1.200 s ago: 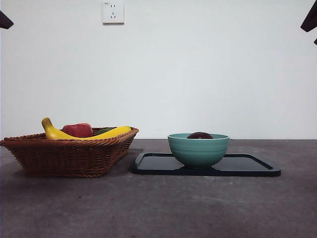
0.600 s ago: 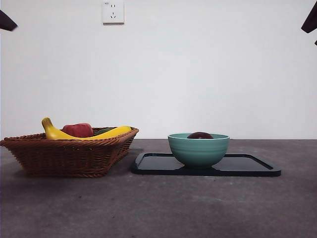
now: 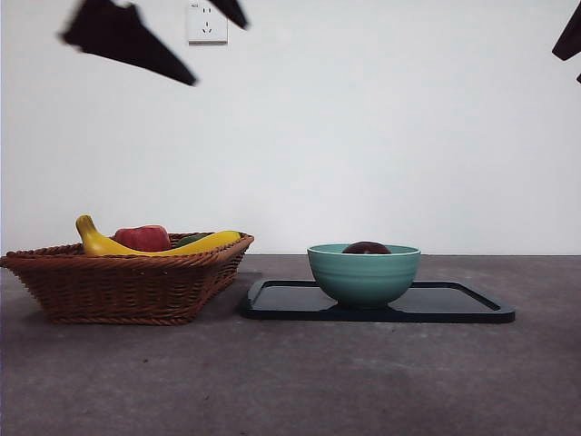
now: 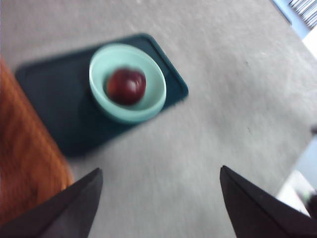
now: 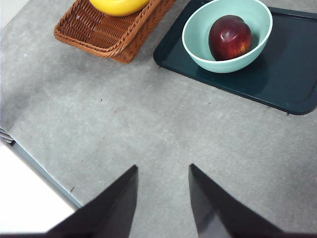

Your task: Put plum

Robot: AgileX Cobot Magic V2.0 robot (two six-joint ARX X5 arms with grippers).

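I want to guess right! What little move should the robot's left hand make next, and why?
Probably lower the left gripper toward the plum. Its jaws are open and empty, high above the table, and the plum sits in the green bowl on the dark tray, untouched. The right gripper waits.

Brown wicker basket (image 3: 127, 286) lower left holding a yellow banana (image 3: 154, 243) and red apple (image 3: 142, 238), teal bowl (image 3: 363, 274) centre on a dark tray (image 3: 454, 304), white wall socket (image 3: 207, 22) top.
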